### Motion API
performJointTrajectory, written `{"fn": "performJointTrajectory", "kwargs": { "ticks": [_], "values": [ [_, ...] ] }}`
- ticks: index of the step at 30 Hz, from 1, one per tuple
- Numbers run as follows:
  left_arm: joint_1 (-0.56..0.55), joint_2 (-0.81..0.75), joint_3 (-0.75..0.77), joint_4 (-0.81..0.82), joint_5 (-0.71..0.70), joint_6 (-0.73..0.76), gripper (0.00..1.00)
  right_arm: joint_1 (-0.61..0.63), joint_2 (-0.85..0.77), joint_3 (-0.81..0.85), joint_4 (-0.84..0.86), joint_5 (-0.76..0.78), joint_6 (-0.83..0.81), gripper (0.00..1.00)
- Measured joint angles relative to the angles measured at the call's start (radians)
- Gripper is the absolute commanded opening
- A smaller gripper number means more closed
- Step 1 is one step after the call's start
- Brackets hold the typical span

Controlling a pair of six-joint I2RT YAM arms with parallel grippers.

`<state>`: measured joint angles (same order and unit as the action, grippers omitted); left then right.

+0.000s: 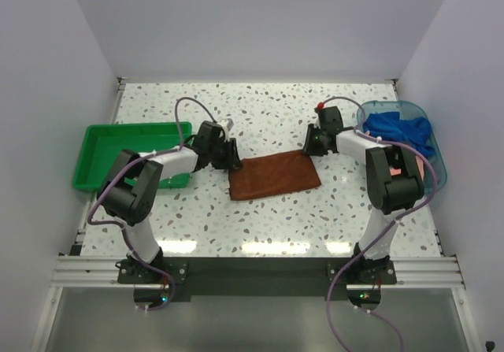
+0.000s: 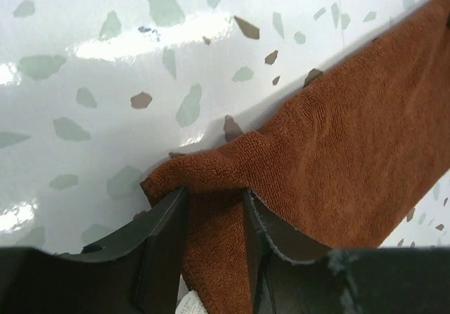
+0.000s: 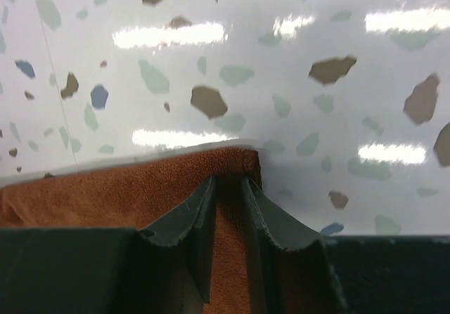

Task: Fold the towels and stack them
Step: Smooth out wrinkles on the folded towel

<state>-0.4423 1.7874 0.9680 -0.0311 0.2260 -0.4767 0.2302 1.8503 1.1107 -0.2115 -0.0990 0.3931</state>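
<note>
towel: rust-brown towel (image 1: 274,175) flat mid-bench (image 1: 276,226) | left claw (image 2: 214,200): astride far-left corner, grip unclear | right claw (image 3: 226,186): pinching far-right corner | risk: a loose left hold would let one corner slip, likely skewing the fold

Speckled table (image 1: 268,226) under brown towel (image 1: 274,175), green tray (image 1: 110,143), blue tub (image 1: 439,175)

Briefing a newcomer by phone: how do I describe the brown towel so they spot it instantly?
On the speckled table, look midway between the green tray at left and the blue tub at right. The rust-brown towel lies flat there, its far corners between the arms' jaws, unlike the blue towel bunched in the tub.
</note>
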Motion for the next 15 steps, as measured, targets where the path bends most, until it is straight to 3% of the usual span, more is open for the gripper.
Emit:
{"fn": "performJointTrajectory", "kwargs": {
  "ticks": [5, 8, 13, 15],
  "values": [
    [0.001, 0.016, 0.032, 0.009, 0.014, -0.036, 0.56, -0.028, 0.070, 0.114, -0.026, 0.021, -0.034, 0.34],
    [0.006, -0.009, 0.042, -0.014, 0.005, -0.040, 0.77, -0.028, 0.071, 0.153, -0.073, 0.038, -0.071, 0.41],
    [0.059, -0.135, 0.050, -0.074, -0.023, -0.031, 0.90, 0.039, 0.013, 0.165, -0.171, 0.074, -0.127, 0.63],
    [0.095, -0.200, 0.057, -0.098, -0.040, -0.016, 0.92, 0.106, -0.028, 0.165, -0.208, 0.099, -0.142, 0.65]
  ]
}}
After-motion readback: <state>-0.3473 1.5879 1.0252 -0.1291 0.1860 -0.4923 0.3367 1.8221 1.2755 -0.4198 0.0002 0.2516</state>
